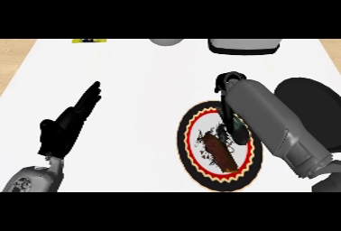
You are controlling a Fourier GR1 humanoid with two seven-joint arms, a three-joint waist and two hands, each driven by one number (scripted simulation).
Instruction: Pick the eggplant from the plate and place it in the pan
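Eggplant: the eggplant (pixel 220 151) lies on the plate (pixel 190 155), toward the worktop's near right.
Pan: the pan (pixel 313 97) sits just right of the plate, by the worktop's right edge.
Right robot hand: the right robot hand (pixel 233 119) reaches over the plate's far side; whether its fingers have closed cannot be told.
Left robot hand: the left robot hand (pixel 70 119) rests released near the left edge.
Doing it well: probably come down over the eggplant's middle, fingers across its length, before lifting.

View: head, single camera
Facing: steeply down onto white counter (pixel 146 113)
Range: close; forearms enter from lower edge
Overlap: none, one view only
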